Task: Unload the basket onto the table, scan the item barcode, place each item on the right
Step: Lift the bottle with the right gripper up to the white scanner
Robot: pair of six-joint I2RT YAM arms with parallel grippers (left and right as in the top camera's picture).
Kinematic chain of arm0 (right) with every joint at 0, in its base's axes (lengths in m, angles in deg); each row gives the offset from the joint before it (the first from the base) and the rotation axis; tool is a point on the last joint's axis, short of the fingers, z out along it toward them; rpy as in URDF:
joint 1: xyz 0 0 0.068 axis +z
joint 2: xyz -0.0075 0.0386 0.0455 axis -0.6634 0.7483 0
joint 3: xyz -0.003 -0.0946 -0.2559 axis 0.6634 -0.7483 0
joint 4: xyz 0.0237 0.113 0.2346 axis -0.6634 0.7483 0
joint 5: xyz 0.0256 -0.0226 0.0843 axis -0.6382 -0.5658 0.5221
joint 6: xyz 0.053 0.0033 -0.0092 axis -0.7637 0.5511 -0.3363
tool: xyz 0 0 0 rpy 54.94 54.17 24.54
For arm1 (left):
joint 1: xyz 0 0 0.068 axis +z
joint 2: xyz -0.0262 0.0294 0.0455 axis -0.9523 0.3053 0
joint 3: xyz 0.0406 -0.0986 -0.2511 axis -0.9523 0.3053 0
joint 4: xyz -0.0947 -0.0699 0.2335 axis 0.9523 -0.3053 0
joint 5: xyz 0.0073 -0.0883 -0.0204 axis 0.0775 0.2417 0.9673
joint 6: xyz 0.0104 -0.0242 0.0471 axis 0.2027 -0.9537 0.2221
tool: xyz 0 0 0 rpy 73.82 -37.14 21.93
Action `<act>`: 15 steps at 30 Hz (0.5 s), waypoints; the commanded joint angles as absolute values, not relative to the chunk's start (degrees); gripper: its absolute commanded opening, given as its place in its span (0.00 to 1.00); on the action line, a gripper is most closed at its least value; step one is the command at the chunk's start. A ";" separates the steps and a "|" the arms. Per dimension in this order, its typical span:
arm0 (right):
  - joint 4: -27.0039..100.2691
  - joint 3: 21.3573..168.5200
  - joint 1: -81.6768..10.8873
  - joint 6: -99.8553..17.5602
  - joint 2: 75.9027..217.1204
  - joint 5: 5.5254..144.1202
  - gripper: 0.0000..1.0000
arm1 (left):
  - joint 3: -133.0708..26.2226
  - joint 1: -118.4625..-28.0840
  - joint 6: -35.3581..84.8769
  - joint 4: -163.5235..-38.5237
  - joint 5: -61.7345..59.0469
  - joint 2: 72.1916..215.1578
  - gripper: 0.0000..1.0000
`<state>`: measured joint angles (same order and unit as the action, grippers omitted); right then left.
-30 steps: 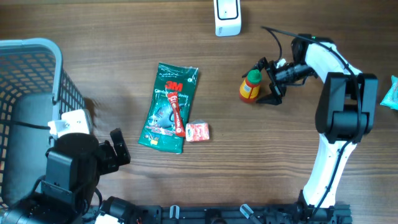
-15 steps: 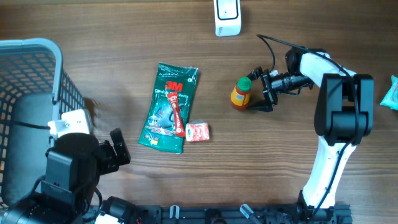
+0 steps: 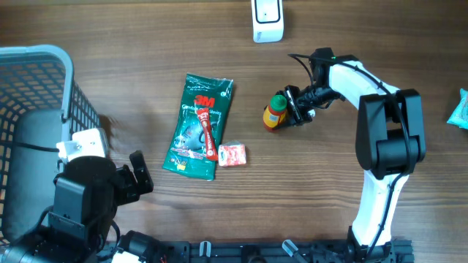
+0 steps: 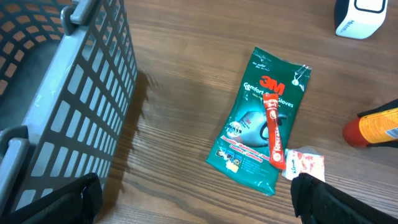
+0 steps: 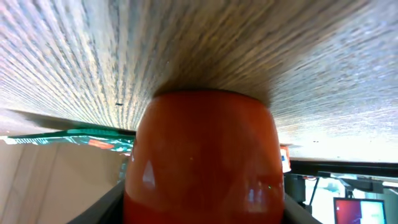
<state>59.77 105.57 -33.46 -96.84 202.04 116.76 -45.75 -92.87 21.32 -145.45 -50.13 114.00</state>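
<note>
the small red-orange bottle with a green cap stands on the wooden table, right of centre in the overhead view. the right gripper is at the bottle, a finger on either side of it. in the right wrist view the bottle fills the middle of the frame between the two fingers. whether the claw has actually clamped onto it cannot be told. the left gripper hangs at the lower left beside the grey basket, its fingers spread wide and holding nothing. a green 3m pack lies left of the bottle, with a small red-and-white packet touching its lower right corner. a white device sits at the top edge.
</note>
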 commanded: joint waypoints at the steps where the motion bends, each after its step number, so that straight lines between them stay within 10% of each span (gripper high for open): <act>1: 60.05 104.76 -33.29 -95.48 201.12 109.37 0.49 | -45.82 -93.00 21.78 -145.34 -50.67 113.65 1.00; 15: 73.56 104.83 -33.53 -78.61 185.23 122.24 0.50 | -45.82 -93.00 21.78 -145.34 -50.67 113.65 1.00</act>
